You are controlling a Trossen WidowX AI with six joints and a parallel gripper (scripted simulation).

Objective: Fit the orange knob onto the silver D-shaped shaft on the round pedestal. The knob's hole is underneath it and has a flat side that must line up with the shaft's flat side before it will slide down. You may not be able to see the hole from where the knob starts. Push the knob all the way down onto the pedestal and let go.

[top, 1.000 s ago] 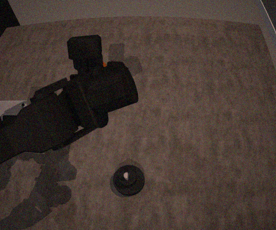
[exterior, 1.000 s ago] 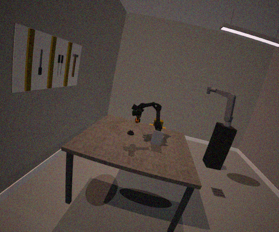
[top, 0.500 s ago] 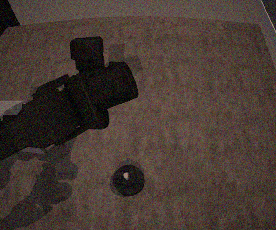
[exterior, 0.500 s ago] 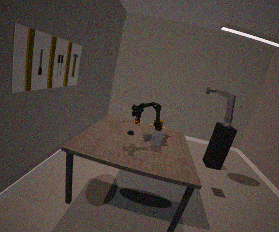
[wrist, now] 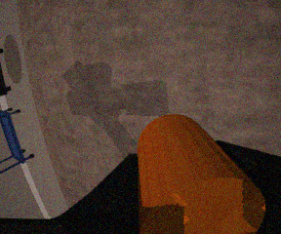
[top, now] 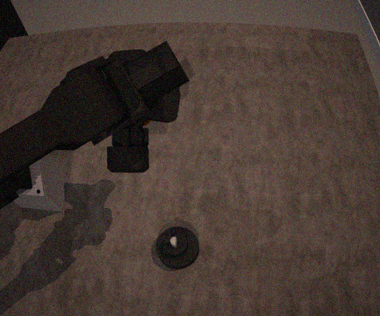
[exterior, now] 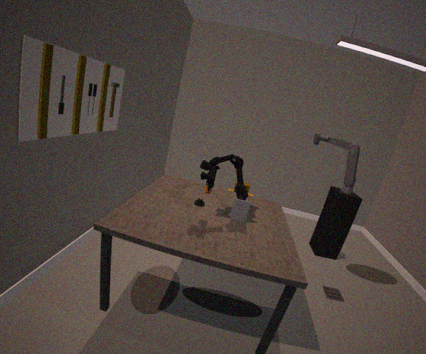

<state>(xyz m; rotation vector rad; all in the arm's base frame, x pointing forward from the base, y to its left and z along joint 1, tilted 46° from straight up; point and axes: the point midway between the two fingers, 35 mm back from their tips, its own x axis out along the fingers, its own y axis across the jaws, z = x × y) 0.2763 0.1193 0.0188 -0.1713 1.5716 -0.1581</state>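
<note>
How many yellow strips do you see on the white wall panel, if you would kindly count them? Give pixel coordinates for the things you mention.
3. On the panel (exterior: 31,87), one strip (exterior: 45,91) is nearest its left edge, one (exterior: 79,95) near the middle, and one (exterior: 103,98) toward the right, beside the hammer (exterior: 113,99). None looks hidden.

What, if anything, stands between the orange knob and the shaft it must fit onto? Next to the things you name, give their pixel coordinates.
Nothing visible. The orange knob (exterior: 206,191) (wrist: 180,156) is held in the jaws above the table, off to one side of the D-shaped shaft (top: 173,241), and no object shows between them.
</note>
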